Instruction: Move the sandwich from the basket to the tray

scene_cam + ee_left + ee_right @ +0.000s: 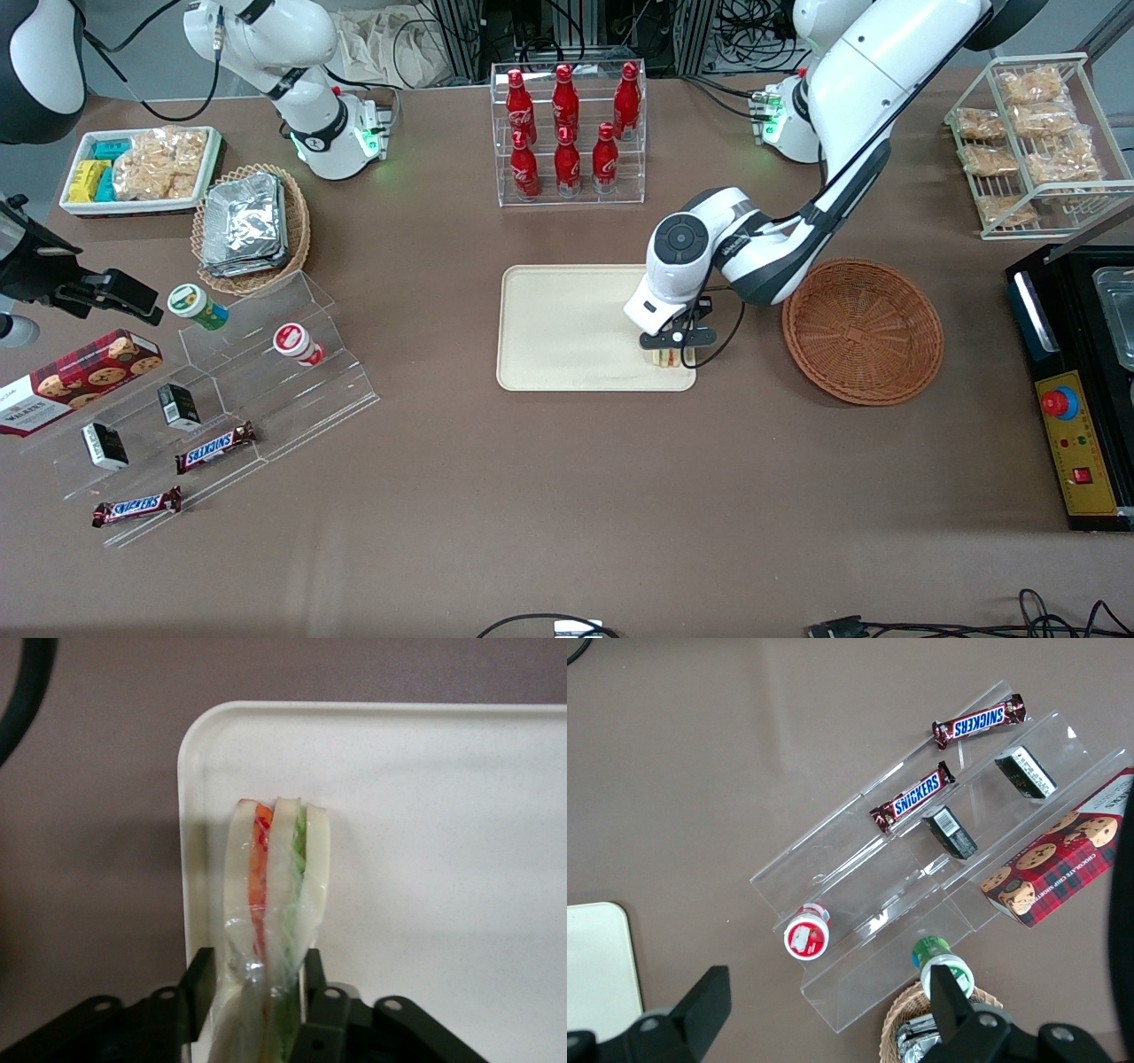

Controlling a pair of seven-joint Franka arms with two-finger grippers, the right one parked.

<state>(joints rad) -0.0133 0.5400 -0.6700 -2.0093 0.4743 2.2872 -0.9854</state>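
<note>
The sandwich is a clear-wrapped wedge of white bread with red-orange and green layers. It stands on edge on the cream tray, at the tray's corner nearest the front camera and the basket. My left gripper is directly over it, with the fingers closed against its two sides. In the left wrist view the sandwich sits between the black fingers, close to the tray rim. The gripper is shut on the sandwich. The reddish-brown basket beside the tray holds nothing.
A clear rack of red cola bottles stands farther from the front camera than the tray. A black machine and a wire rack of snacks sit toward the working arm's end. An acrylic stand with snacks lies toward the parked arm's end.
</note>
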